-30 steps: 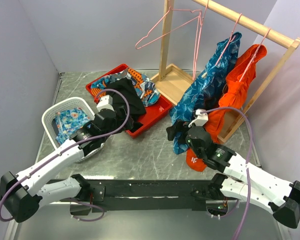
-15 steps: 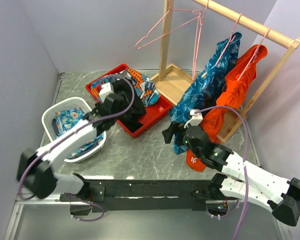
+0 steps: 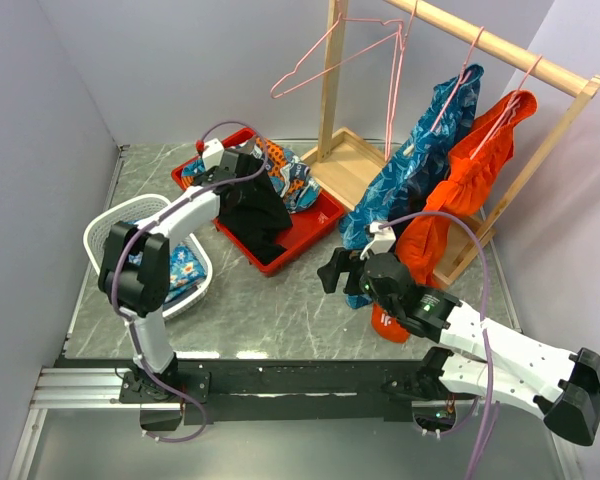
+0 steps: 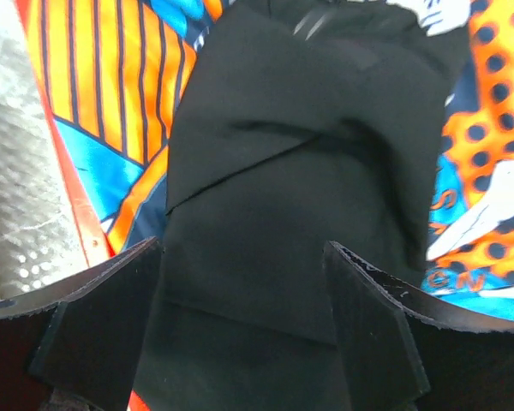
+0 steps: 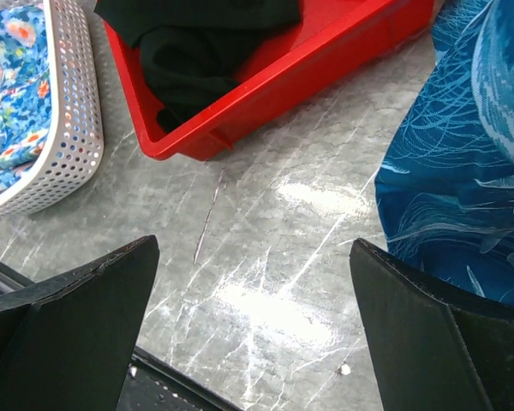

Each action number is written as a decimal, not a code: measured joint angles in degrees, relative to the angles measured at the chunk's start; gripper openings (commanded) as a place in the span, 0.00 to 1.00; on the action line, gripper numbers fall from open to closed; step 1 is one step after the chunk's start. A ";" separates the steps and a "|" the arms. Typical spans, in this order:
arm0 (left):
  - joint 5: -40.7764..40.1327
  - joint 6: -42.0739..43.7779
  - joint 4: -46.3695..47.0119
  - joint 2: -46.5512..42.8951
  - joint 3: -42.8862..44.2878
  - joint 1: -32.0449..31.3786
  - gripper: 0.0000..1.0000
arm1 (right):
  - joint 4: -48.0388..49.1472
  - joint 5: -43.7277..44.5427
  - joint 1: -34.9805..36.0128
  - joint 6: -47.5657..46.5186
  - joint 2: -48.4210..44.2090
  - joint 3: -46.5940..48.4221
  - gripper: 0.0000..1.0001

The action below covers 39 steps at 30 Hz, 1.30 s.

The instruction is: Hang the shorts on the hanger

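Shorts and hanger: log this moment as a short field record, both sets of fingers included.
shorts: black, crumpled in red tray, lying on patterned garments
hanger: pink, empty, hooked on wooden rail
left fingers: open, astride the shorts
right fingers: open, holding nothing, above table
task state: shorts not yet on hanger

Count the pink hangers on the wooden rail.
3 clearly: the empty hanger at the left end of the rail, a second hanger holding the blue garment, a third hanger holding the orange garment. A pink wire beside the empty one may be a fourth, edge-on.
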 measured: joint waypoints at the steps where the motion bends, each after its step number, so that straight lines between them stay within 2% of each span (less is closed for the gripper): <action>1: 0.26 0.15 -0.02 0.52 0.02 0.04 0.81 | 0.00 0.00 0.09 0.00 0.00 0.02 1.00; 4: 1.44 0.31 -0.13 1.92 0.02 -0.04 0.79 | 0.00 -0.02 0.20 0.00 0.00 0.02 1.00; 7: 2.69 0.31 -0.04 2.54 0.02 -0.09 0.70 | 0.02 0.00 0.31 0.02 0.02 0.02 1.00; 8: 2.99 0.28 0.07 2.62 0.02 -0.09 0.56 | 0.02 -0.02 0.35 0.02 0.02 0.00 1.00; 10: 3.69 0.33 0.59 2.86 0.02 -0.09 0.41 | 0.02 -0.02 0.46 0.02 0.04 0.02 1.00; 11: 4.07 0.31 0.79 2.95 0.02 -0.09 0.24 | 0.02 -0.02 0.46 0.04 0.07 0.02 1.00; 14: 5.20 0.79 1.27 3.10 0.02 -0.09 0.01 | 0.02 0.00 0.50 0.04 0.28 0.02 1.00; 20: 6.80 2.91 0.68 0.26 0.02 -0.09 0.01 | -0.04 -0.04 0.59 0.00 1.55 1.53 1.00; 26: 12.41 8.33 -0.37 -15.74 0.22 -0.09 0.01 | 0.31 -0.26 0.94 -1.14 3.93 5.60 1.00; 31: 20.24 13.94 -0.28 -29.16 5.31 -0.09 0.01 | 0.52 -0.90 1.22 -2.19 5.27 7.89 1.00; 39: 33.35 18.56 0.66 -39.50 10.47 -0.09 0.01 | 1.14 -1.77 1.95 -3.04 5.95 9.84 1.00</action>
